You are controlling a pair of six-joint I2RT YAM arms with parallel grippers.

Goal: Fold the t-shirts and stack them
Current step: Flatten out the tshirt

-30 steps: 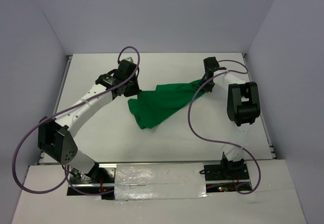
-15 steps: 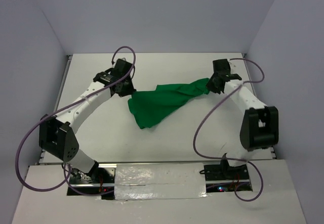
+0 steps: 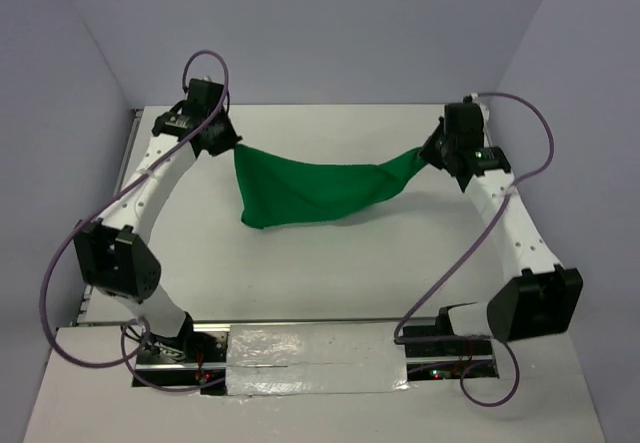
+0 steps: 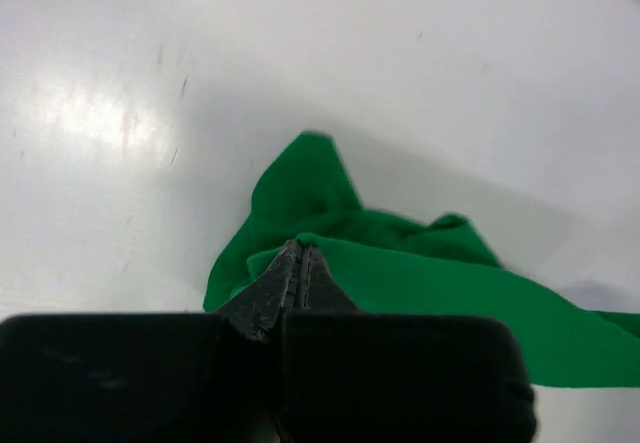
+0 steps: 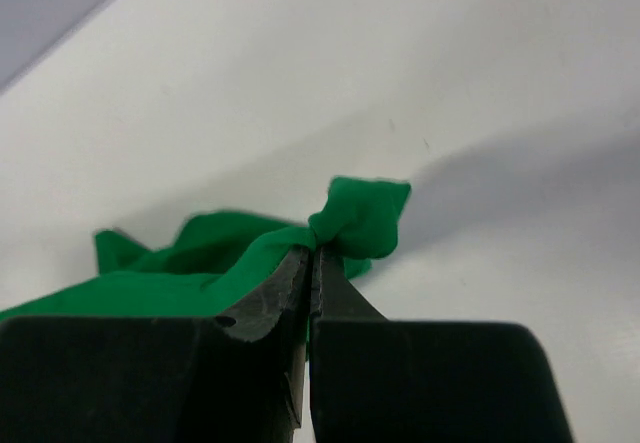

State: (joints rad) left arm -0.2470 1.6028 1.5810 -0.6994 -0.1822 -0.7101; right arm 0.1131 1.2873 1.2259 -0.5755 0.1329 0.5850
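The bright green t-shirt [image 3: 315,188] hangs stretched between my two grippers above the white table [image 3: 320,263], sagging in the middle. My left gripper [image 3: 232,144] is shut on its left end at the far left. My right gripper [image 3: 428,153] is shut on its right end at the far right. In the left wrist view the shut gripper [image 4: 301,251] pinches a fold of the t-shirt [image 4: 420,273]. In the right wrist view the shut gripper [image 5: 314,253] holds a bunched knot of the t-shirt [image 5: 362,215].
Grey walls [image 3: 320,33] close the table at the back and sides. Purple cables [image 3: 60,283] loop beside both arms. The arm bases stand on either side of a taped strip [image 3: 315,348] at the near edge.
Both grippers have moved apart and toward the back corners, the left one leftward and the right one rightward. The t-shirt has been pulled out from a bunched drape into a wide stretched span.
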